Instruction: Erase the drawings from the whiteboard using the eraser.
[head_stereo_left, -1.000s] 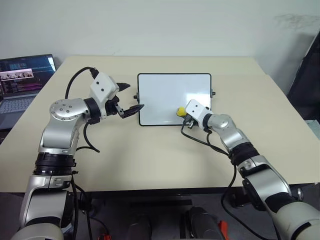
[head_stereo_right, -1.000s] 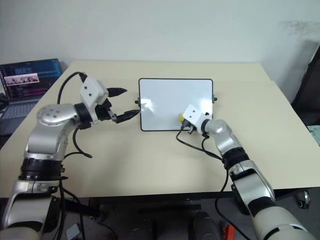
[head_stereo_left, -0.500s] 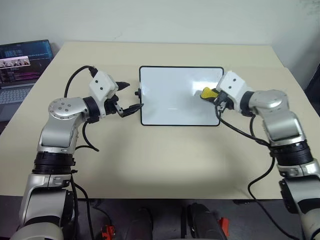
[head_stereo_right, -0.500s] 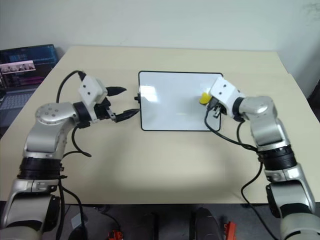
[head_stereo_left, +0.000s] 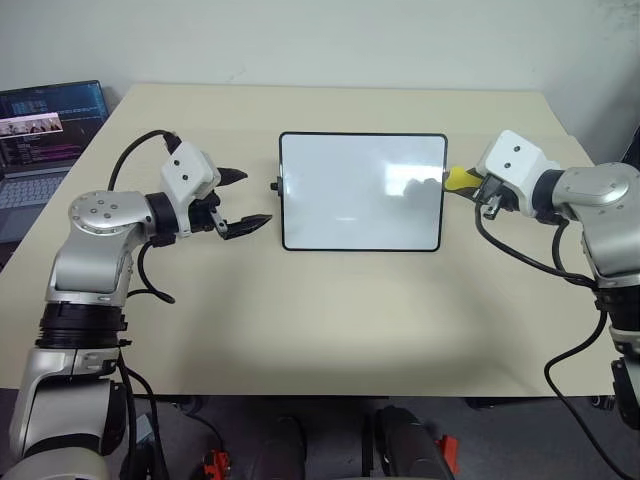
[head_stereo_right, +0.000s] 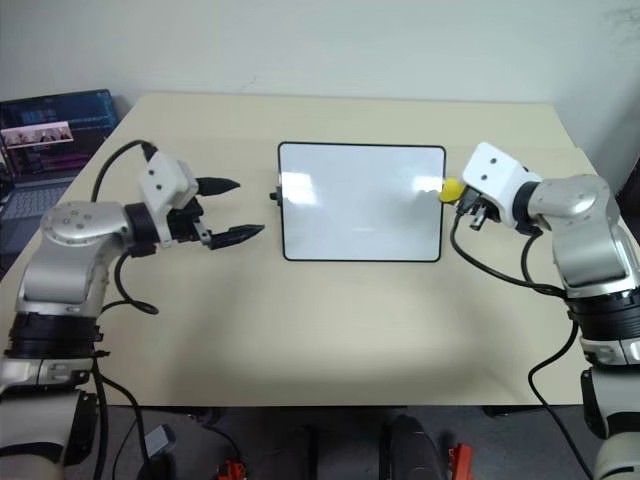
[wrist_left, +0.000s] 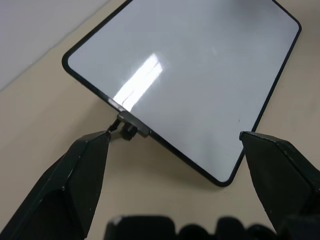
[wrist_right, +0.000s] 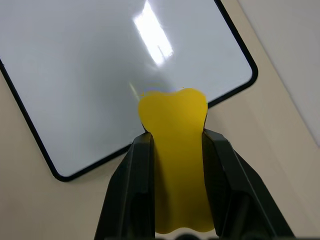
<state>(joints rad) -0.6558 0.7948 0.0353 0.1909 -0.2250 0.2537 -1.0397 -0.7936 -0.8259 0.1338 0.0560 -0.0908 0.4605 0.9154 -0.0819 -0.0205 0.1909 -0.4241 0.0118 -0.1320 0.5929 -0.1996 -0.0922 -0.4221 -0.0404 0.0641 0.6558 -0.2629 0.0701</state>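
The whiteboard (head_stereo_left: 362, 191) stands tilted up at the centre of the counter (head_stereo_left: 330, 310), its white face showing only glare and no drawings that can be made out in either the head or wrist views. The right tool (head_stereo_left: 466, 182) is clamped on the eraser (head_stereo_left: 460, 179), whose yellow end juts out between the two black fingers (wrist_right: 135, 185) and hangs just off the board's right edge, above the counter. The left tool (head_stereo_left: 238, 201) stands with its fingers spread wide and holding nothing, pointing at the board's left edge near the small black knob (wrist_left: 129, 131), apart from it. The wiping appears done; a sound finish would be to check the glossy face for faint residue, then, if any is found, to bring the eraser back flat onto the board and sweep in overlapping strokes while the left tool steadies the frame. Compared with a second ago, the right arm has swung the eraser from the board's near-right corner up and out past the right edge, and the left tool has drawn slightly back from the frame, its fingers as wide as before.
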